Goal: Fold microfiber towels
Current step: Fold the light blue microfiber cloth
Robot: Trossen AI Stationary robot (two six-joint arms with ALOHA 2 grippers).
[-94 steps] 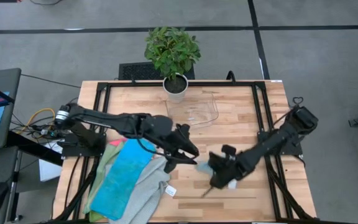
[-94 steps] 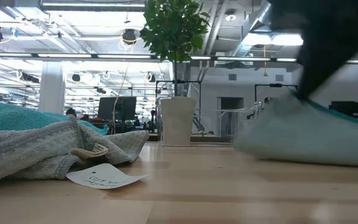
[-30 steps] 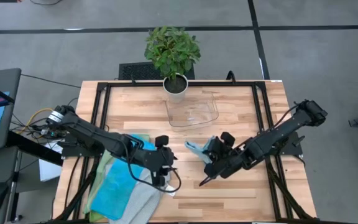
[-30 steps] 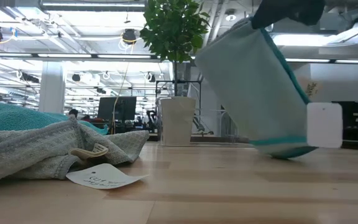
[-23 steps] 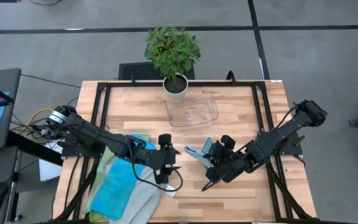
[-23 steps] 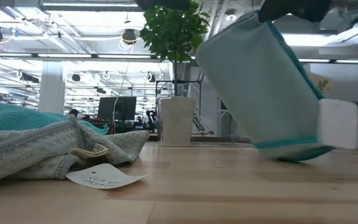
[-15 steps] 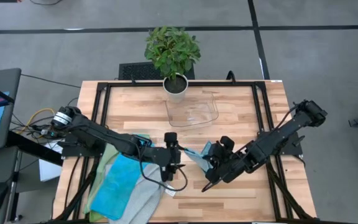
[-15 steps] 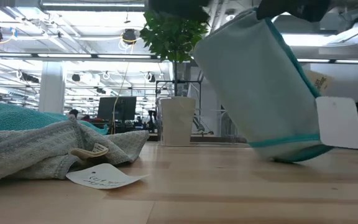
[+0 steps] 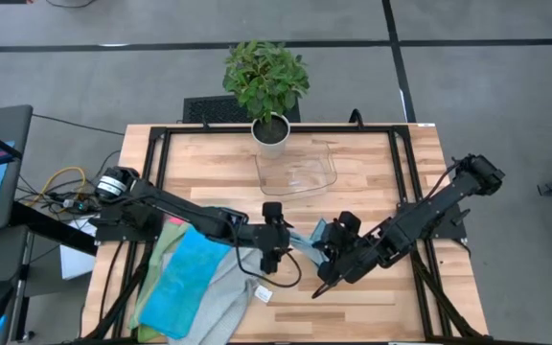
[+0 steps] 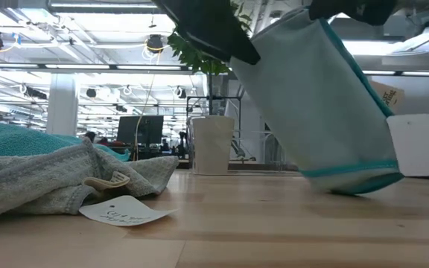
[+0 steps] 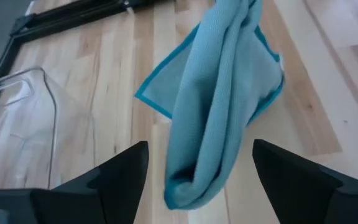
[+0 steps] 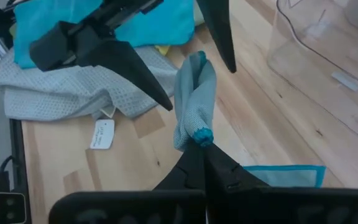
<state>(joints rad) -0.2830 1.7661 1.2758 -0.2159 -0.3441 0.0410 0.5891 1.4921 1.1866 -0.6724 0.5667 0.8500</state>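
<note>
While the right tool (image 9: 326, 261) grips a grey towel (image 10: 311, 104), the left tool (image 9: 278, 251) gapes beside it, near the tray (image 9: 300, 172).

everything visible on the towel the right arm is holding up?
The light grey towel with teal edging looks like soft woven microfiber. It hangs bunched and doubled over from the shut right gripper, which pinches one top corner. Its lower end reaches down to the wooden table or nearly so, in front of the clear tray. A white tag dangles from one side. The left gripper is open, with its fingers on either side of the hanging fold, not yet closed on it.
</note>
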